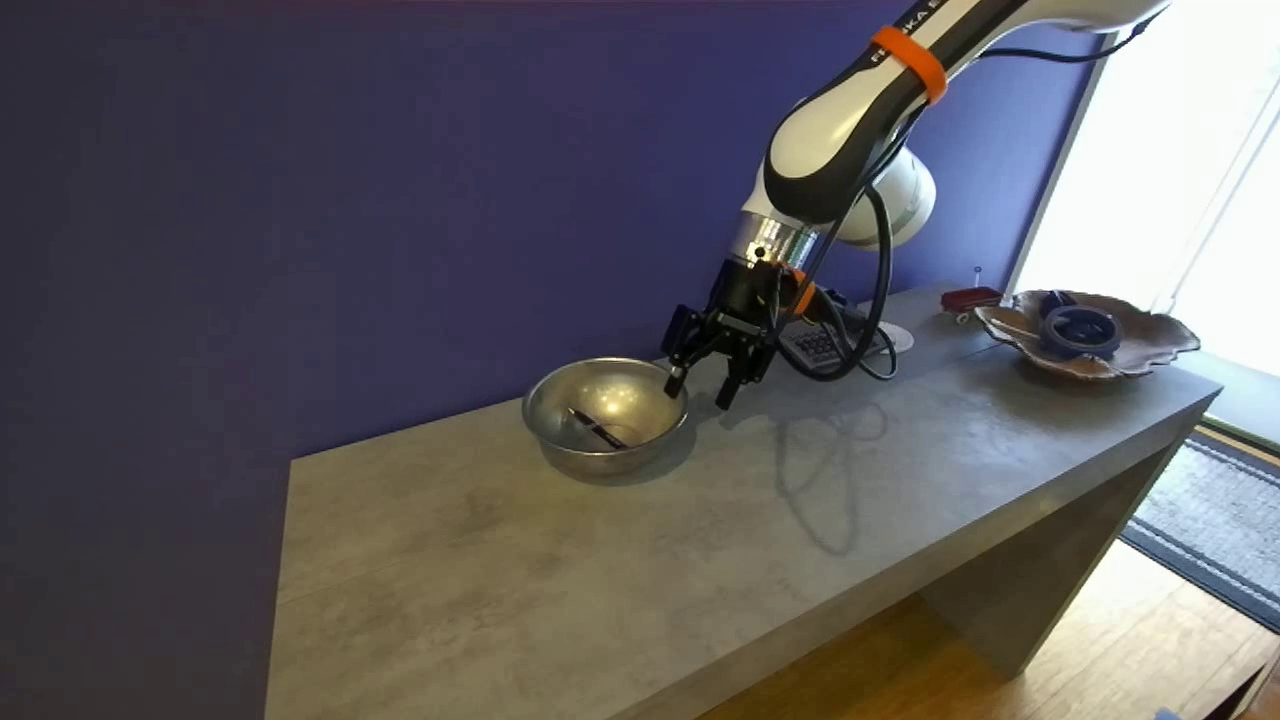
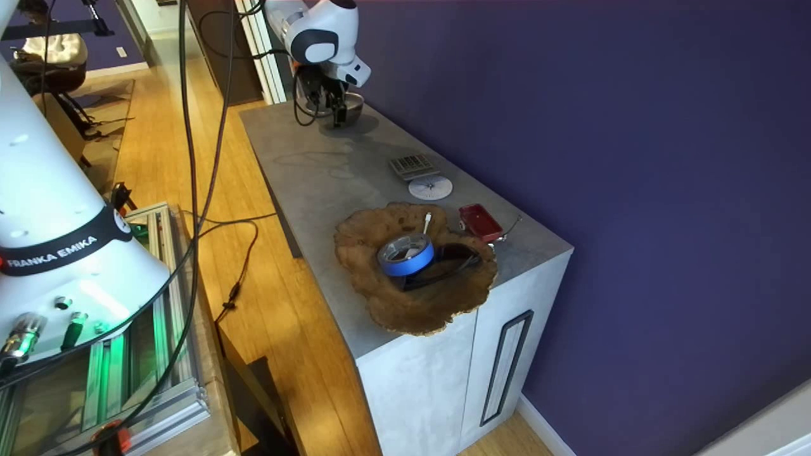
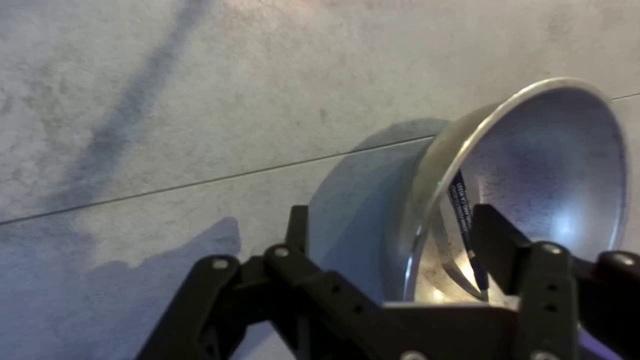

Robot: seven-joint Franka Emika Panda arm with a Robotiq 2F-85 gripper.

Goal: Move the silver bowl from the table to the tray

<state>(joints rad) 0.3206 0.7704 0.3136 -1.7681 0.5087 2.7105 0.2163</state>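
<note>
- Two fingers (image 1: 676,378) of the gripper (image 1: 701,388) stand parted in an exterior view, the hand released and pointing down at the near rim of the silver bowl (image 1: 600,464).
- Just beside the hand, the bowl sits upright on the table (image 1: 450,560), mouth facing up, its round rim equally wide every way; the dark pen (image 1: 598,430) inside lies with its long axis slanting across the bottom.
- Past the hand's other side, well apart, the tray (image 1: 1150,335) holds a roll of blue tape (image 1: 1078,351).
- In an exterior view the hand partly hides the bowl (image 2: 356,114); a calculator (image 2: 413,166) and a white disc (image 2: 431,187) lie between hand and tray (image 2: 456,304).
- In the wrist view, the bowl's rim passes between the fingers (image 3: 500,245), one over the bowl's inside, the other over the table just outside; whether either touches the bowl, I cannot tell. The pen's long axis runs past the inner fingertip.
</note>
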